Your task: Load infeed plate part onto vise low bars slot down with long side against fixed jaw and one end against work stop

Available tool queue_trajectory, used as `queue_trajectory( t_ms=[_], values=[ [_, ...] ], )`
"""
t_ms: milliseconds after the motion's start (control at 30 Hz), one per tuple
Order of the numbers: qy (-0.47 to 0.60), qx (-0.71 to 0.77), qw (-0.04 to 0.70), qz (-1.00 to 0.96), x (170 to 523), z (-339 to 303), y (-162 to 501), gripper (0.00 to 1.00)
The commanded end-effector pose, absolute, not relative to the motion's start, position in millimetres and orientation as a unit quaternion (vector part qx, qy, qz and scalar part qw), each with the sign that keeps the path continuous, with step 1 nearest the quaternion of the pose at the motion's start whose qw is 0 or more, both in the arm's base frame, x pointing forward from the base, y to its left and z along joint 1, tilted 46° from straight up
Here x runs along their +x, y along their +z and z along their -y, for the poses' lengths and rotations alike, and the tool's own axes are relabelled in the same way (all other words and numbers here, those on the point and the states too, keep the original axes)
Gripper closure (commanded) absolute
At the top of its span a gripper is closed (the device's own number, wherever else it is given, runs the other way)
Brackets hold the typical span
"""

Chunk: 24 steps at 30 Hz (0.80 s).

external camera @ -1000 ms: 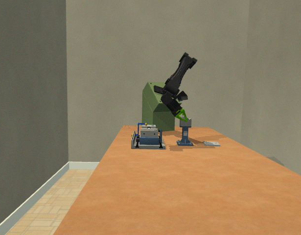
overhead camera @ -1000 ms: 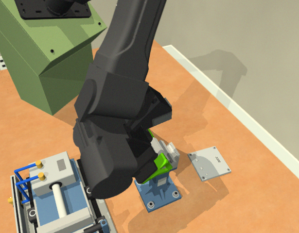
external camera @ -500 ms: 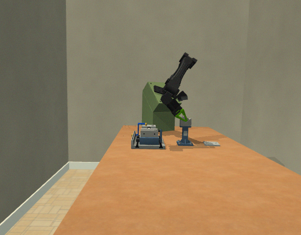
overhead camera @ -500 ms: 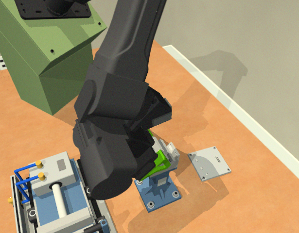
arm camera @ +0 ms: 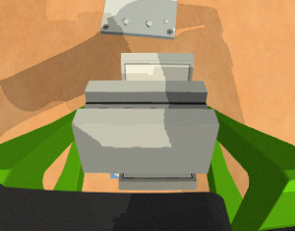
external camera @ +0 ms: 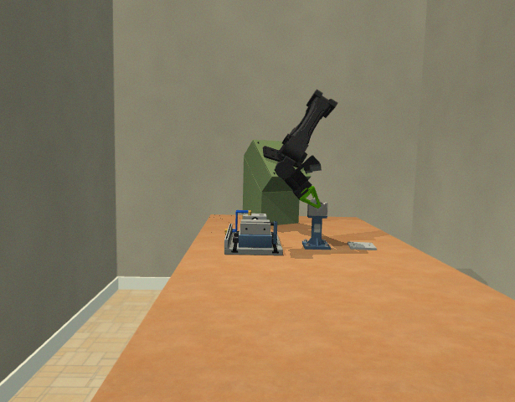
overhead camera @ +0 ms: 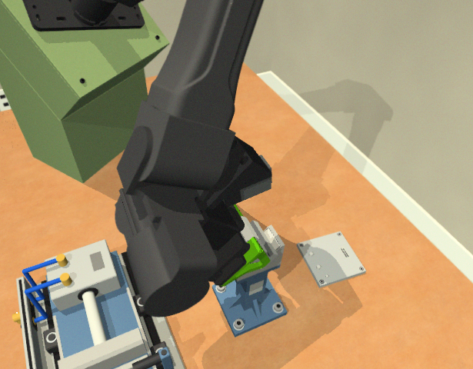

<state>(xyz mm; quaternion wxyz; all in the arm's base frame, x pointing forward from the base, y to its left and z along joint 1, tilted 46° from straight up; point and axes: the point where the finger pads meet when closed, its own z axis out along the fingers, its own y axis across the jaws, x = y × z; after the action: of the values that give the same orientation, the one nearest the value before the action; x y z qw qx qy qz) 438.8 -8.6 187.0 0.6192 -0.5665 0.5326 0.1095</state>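
You see the gripper [arm camera: 145, 141] with its jaws clamped on the part [arm camera: 145, 137] atop the V-block [overhead camera: 250, 295], plate [overhead camera: 331, 257] just beside, vise [overhead camera: 89, 301] near.

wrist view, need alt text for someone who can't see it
The gripper's two green fingers are closed on the sides of a grey block, the part, seen from directly behind. Beyond it sit the top of the V-block and, farther off, the bare grey infeed plate on the orange table.
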Motion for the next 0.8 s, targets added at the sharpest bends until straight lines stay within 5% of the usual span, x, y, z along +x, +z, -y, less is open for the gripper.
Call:
queue_trajectory(
  t_ms=[0,767],
  values=[
    [0.1,-0.565,0.63,-0.524,440.4,18.5,198.1,1.0],
    [0.093,-0.568,0.632,-0.519,435.9,17.3,207.5,1.0]
  ],
)
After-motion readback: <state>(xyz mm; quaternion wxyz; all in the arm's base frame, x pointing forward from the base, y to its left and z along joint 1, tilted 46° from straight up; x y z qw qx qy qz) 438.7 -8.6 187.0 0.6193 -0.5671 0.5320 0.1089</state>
